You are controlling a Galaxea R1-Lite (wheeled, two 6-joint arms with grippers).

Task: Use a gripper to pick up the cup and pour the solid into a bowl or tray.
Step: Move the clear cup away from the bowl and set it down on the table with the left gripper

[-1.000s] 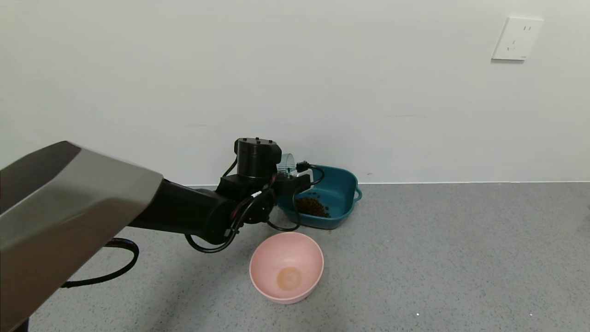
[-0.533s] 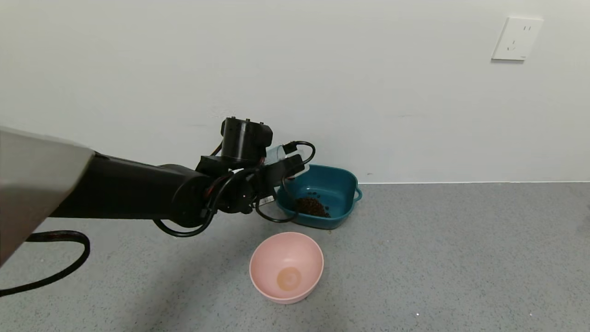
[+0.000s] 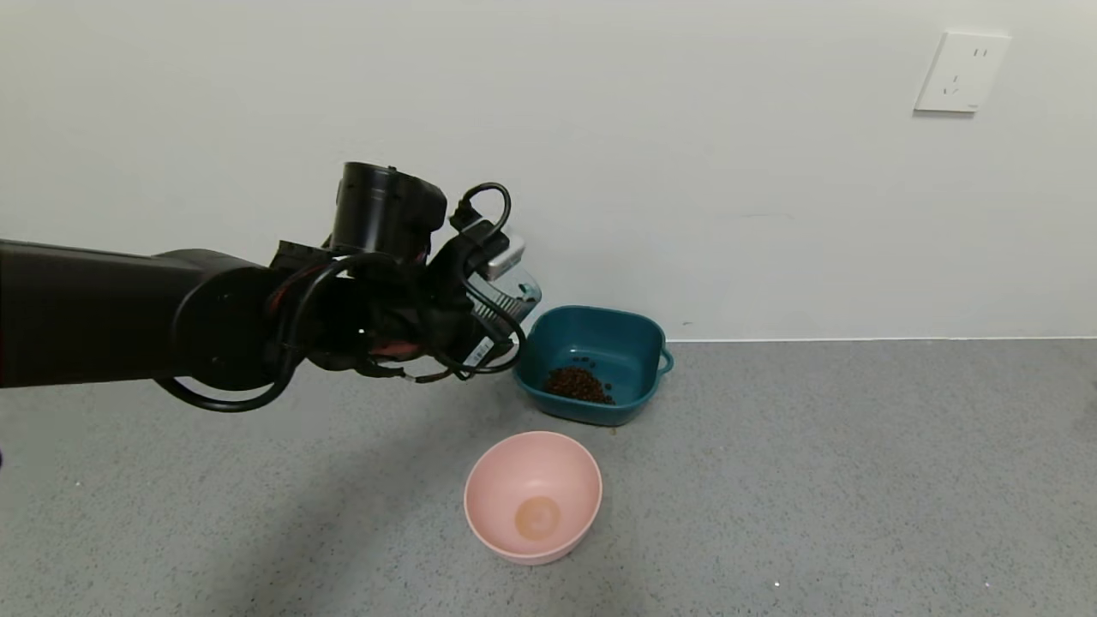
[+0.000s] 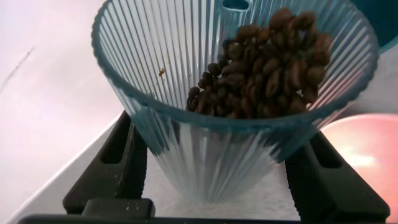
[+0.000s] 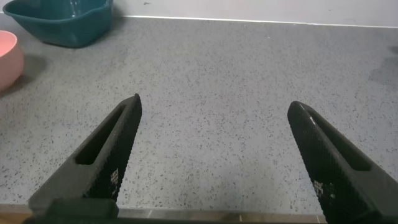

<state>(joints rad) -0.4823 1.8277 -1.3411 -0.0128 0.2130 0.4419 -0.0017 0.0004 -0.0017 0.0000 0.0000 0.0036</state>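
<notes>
Left hand (image 3: 497, 287) is up in the air, left of the teal basin (image 3: 636, 336) and above floor level, fingers (image 4: 106, 171) clamped on either side of the cup (image 4: 233, 93). In the left wrist view the ribbed cup sits squarely between the two dark fingers, walls touching both. In the head view the cup (image 3: 512, 293) pokes out at the hand's tip, tilted toward the basin side, partly hidden by black cables (image 3: 480, 201) and the small silver-white block (image 3: 501, 254).

Through the cup's open top in the left wrist view: a pile of dark brown beans (image 4: 264, 68) in the cup itself.

Solid in the basin: a pile of brown beans (image 3: 580, 385) on its near-left floor, a few loose ones just beside the pile. Basin sits on the grey worktop (image 3: 814, 480) against the far wall.

Pink bowl (image 3: 533, 495) is nearer than the basin, apart from it, with a light brownish patch at its bottom.

Right hand (image 5: 217, 155) is well up over bare worktop, fingers (image 5: 102, 155) spread wide, gripping nothing; basin (image 5: 62, 18) and pink bowl rim (image 5: 9, 59) show far off at its left. White wall socket (image 3: 962, 72) upper right on the wall.
</notes>
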